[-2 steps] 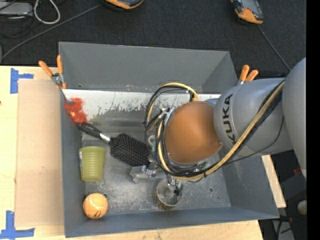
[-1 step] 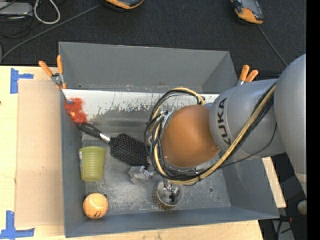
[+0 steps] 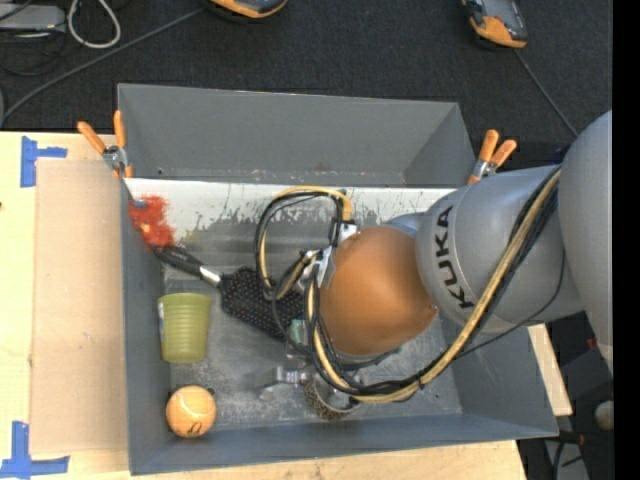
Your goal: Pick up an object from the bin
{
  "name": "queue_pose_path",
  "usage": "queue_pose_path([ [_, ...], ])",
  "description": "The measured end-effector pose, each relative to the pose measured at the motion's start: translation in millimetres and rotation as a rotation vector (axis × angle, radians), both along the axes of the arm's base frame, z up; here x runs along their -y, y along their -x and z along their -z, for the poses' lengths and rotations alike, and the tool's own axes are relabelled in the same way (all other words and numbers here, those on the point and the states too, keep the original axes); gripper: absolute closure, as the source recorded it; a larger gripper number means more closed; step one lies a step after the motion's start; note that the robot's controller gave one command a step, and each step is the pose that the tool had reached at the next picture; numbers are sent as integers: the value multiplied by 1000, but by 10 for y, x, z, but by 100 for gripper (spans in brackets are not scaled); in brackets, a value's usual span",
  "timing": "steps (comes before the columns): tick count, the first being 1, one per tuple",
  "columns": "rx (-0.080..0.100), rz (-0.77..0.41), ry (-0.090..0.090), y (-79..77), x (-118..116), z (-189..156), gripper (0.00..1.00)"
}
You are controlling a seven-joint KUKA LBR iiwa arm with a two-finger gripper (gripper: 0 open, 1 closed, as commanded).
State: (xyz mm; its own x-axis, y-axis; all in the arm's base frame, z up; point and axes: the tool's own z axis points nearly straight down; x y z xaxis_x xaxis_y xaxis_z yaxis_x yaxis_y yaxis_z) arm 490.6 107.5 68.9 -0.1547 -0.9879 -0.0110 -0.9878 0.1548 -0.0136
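Observation:
My gripper (image 3: 293,374) sits low over the bin's front middle, mostly hidden under the arm's orange dome. Just left of it and farther back lies a black utensil with a mesh head (image 3: 248,303); its handle runs up and left towards the back left corner. A pale green cup (image 3: 185,326) lies on its side by the left wall. An orange ball (image 3: 190,410) rests in the front left corner. A small brownish thing (image 3: 326,405) shows under the arm near the front wall; what it is I cannot make out.
A red fuzzy thing (image 3: 150,222) lies in the back left corner, at the end of the utensil's handle. The arm with its cables covers the bin's right half. Bare floor lies between the ball and the gripper.

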Motion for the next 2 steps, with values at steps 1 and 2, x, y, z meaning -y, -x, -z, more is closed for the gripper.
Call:
queue_pose_path([
  [1, 0, 230, -5, -738, -115, -13, 100],
  [2, 0, 231, -5, -739, -115, -13, 100],
])
